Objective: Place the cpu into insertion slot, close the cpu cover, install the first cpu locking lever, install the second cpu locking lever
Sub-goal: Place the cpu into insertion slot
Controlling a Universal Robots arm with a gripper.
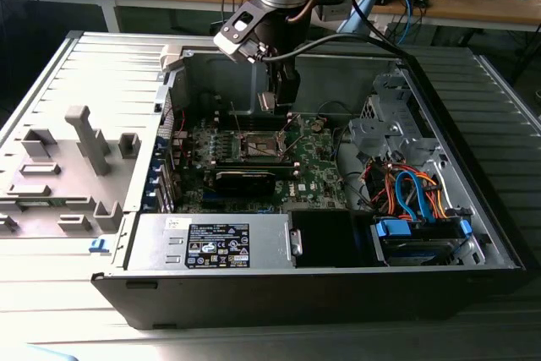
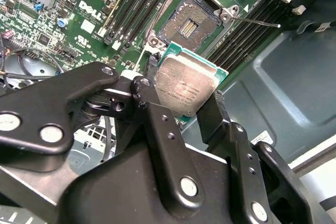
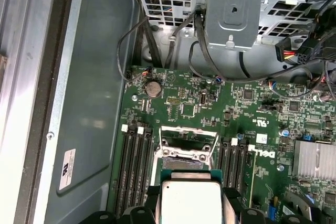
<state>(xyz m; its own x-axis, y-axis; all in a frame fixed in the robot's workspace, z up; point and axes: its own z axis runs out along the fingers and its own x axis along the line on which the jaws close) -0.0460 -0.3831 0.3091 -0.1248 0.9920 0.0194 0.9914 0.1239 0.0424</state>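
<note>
Lying on its side with the panel off: a black computer case (image 1: 338, 285). Inside, flat on its floor, a green motherboard (image 1: 317, 166). Along the near wall, a silver power supply (image 1: 220, 243). Toward the exterior view's right, a grey drive cage (image 1: 385, 124), a tangle of orange and blue cables (image 1: 410, 192) and a blue-trimmed drive (image 1: 418, 238). Outside the case, on the exterior view's left, a grey plastic fixture (image 1: 84, 145) on a ribbed grey surface (image 1: 101, 73).

Near the middle of the motherboard, the insertion slot (image 2: 190, 22), bare, contact field exposed. Standing raised at one edge of it, the cpu cover (image 3: 189, 128). Sticking out sideways from one corner, a thin locking lever (image 2: 257, 22), swung clear of the frame. On both sides of the slot, rows of black memory slots (image 2: 131, 3).

Clenched on the cpu (image 2: 189, 80): the gripper (image 2: 179, 93), with black fingers (image 2: 215, 108) pinching two opposite edges. Held in the air above the motherboard, close to the slot but apart from it. Grey metal lid facing both wrist cameras, away from the board, with a green rim showing along the edge turned toward the slot. In the first wrist view, edges roughly parallel to the raised cover. Square, so no long axis to speak of.
</note>
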